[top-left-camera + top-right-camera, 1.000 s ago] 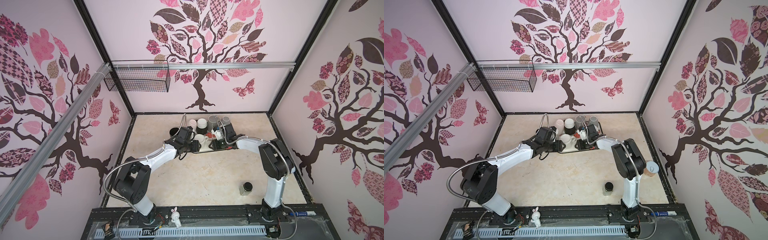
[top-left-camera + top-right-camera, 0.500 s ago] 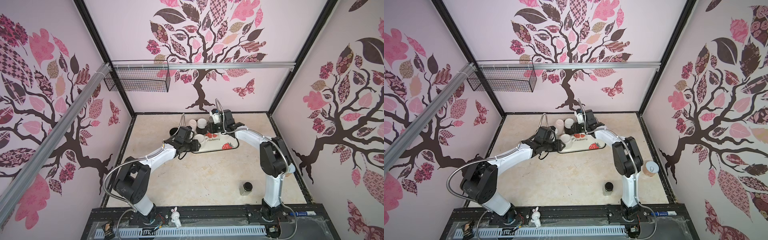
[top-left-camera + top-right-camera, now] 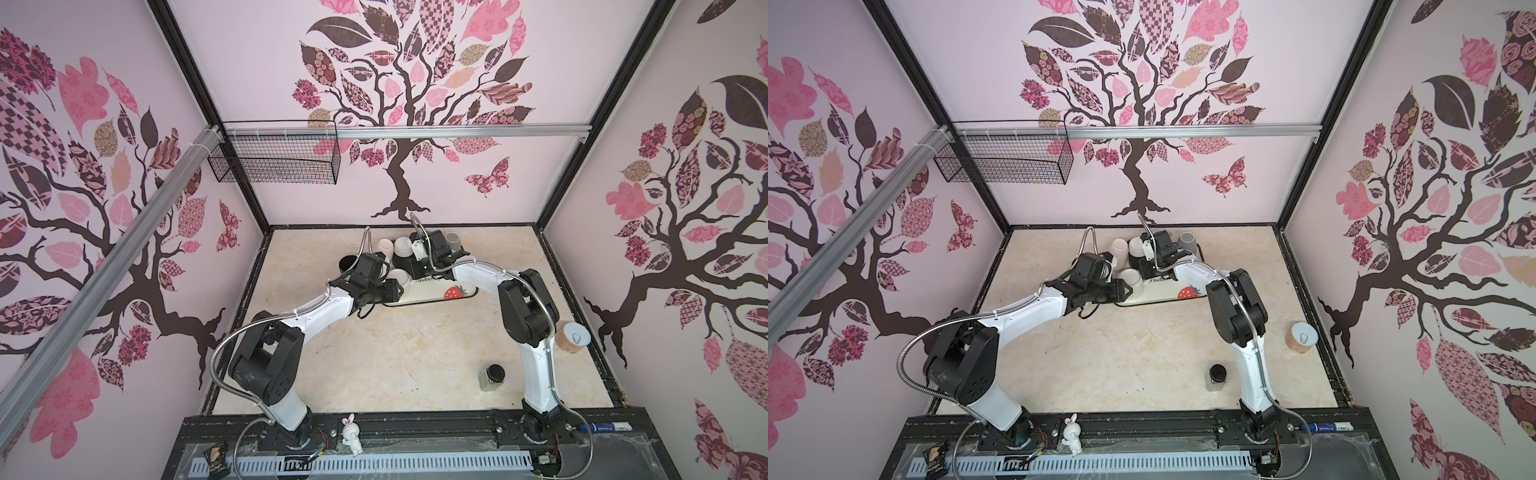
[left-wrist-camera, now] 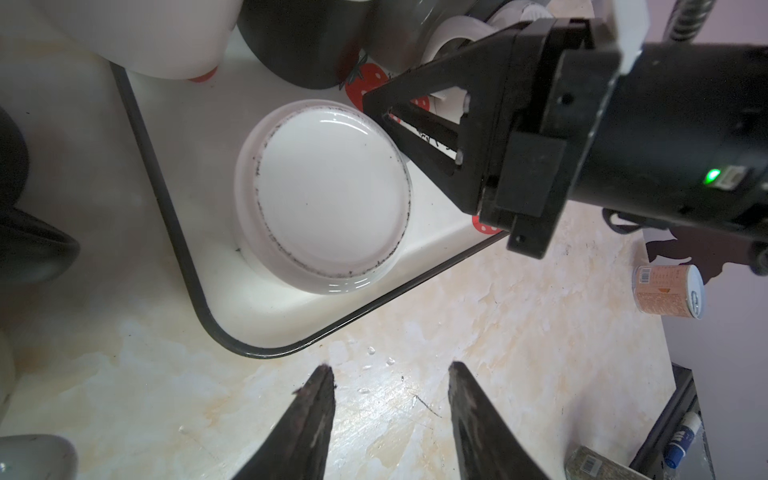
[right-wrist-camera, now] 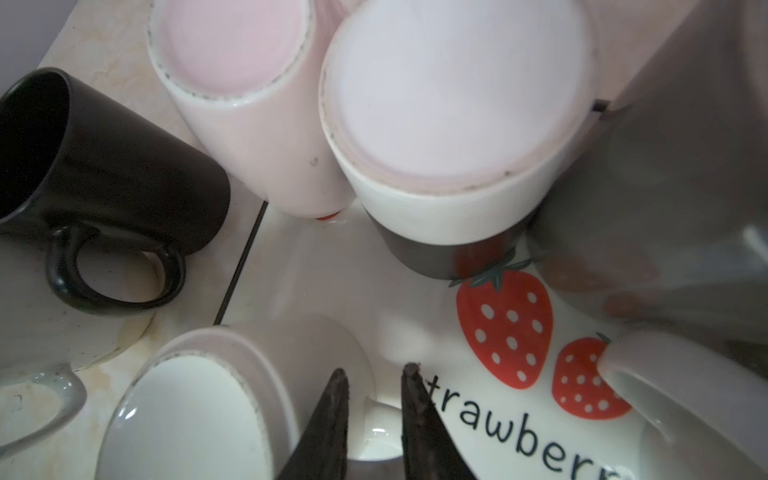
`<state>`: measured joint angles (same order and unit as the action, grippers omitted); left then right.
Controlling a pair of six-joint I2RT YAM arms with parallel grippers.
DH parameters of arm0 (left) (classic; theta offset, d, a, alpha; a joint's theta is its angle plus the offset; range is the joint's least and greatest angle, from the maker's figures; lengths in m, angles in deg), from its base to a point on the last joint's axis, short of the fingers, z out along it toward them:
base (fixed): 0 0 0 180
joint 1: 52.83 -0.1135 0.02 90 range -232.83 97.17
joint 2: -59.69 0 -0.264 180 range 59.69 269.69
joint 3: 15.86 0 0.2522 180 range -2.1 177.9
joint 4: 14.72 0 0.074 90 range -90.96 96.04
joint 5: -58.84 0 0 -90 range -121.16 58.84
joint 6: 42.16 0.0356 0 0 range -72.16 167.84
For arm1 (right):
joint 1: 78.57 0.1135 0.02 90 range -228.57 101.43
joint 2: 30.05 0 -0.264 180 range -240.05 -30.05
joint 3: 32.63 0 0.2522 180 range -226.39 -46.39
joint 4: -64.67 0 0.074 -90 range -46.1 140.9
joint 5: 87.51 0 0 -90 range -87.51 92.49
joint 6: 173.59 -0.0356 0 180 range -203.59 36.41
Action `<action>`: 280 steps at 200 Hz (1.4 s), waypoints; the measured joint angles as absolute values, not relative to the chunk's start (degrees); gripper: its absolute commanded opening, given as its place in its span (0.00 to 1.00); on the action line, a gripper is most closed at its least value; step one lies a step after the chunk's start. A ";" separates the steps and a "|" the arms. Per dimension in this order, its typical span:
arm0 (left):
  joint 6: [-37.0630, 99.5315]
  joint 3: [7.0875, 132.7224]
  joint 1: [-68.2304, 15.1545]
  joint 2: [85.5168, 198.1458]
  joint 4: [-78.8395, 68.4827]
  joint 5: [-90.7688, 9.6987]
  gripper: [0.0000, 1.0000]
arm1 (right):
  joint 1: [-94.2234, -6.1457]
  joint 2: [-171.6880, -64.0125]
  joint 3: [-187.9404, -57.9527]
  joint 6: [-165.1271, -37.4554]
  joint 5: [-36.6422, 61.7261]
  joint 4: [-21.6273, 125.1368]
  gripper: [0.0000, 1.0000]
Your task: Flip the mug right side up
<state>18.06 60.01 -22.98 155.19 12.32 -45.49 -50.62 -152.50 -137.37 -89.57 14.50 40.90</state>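
- Where the strawberry tray rounds the corner nearest the left pincer, the mug stands upside down on it. It is plain glossy white and squat, its flat base facing up with a thin ring of dark specks round the edge.
- The right pincer comes in at the mug's side. Its two fingers are drawn close on the white handle, which fills the narrow gap between them.
- The left pincer hangs over bare tabletop just off that corner, fingers well apart, nothing between them.
- In both top views the two arms crowd over the mug, and little but its pale base shows.
- The handle is hidden behind the right pincer in the left wrist view, and it shows between the two fingers in the right wrist view.
- The mug's mouth lies flat on the tray and can't be seen from anywhere.
- Beyond it, a pink mug and a dark mug with a white bottom also stand bottoms up.
- A grey mug sits so close to the right wrist lens that it is mostly blur.
- A black mug stands mouth up on the tabletop beside the tray.
- The lettering on the tray is cut off after "strawberr".
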 measured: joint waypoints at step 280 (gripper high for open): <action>19.31 59.14 -27.83 146.58 11.42 -45.73 0.50 | -46.84 -139.52 -123.30 -75.58 15.44 39.86 0.57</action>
<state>19.31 59.14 -27.83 146.58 11.42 -45.73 -46.84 -139.52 -123.30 -75.58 15.44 39.86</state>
